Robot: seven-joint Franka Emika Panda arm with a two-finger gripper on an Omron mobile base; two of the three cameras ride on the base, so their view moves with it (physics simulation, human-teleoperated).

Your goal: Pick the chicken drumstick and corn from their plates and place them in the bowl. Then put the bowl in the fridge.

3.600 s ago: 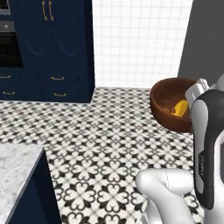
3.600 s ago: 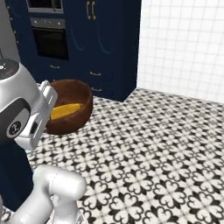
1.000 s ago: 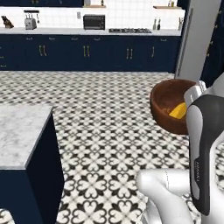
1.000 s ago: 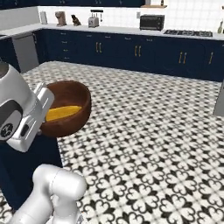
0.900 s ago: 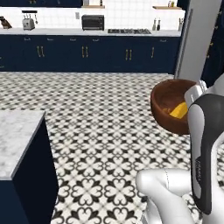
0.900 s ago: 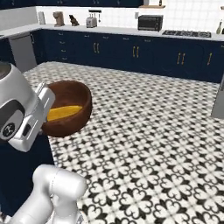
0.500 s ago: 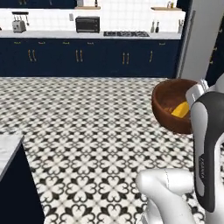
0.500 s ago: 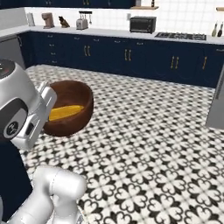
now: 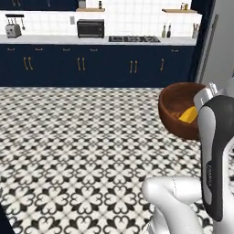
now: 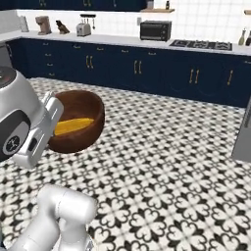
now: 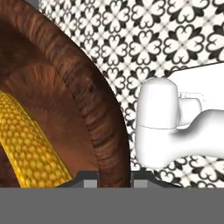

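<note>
Bowl [image 10: 78,121] is carried in the air in front of the arm, well above the patterned floor [image 10: 166,166]. It sits roughly level, mouth up, presumably so the contents stay put while the base drives.

Corn [image 10: 72,125] lies along the inside of the bowl, bright yellow, resting against the inner wall. The hand view shows the cob's kernels close up beside the thick wooden rim. Drumstick cannot be made out in any view; it may be hidden behind the wall or the cob.

Gripper [image 11: 114,183] is narrowed onto the bowl's wall: the rim runs down between the two fingertips, one inside, one outside. A rim pinch suits a thick-walled bowl too wide to span.

Far side: navy cabinets [image 9: 105,66] with brass handles, white countertop [image 9: 59,40] carrying a toaster [image 9: 13,30] and a black microwave [image 9: 90,28]. A grey steel panel [image 9: 218,43] stands at far right in the left base view, probably the fridge.

Judgement: loading is at least partly done, and this is the transport leg toward the fridge.
</note>
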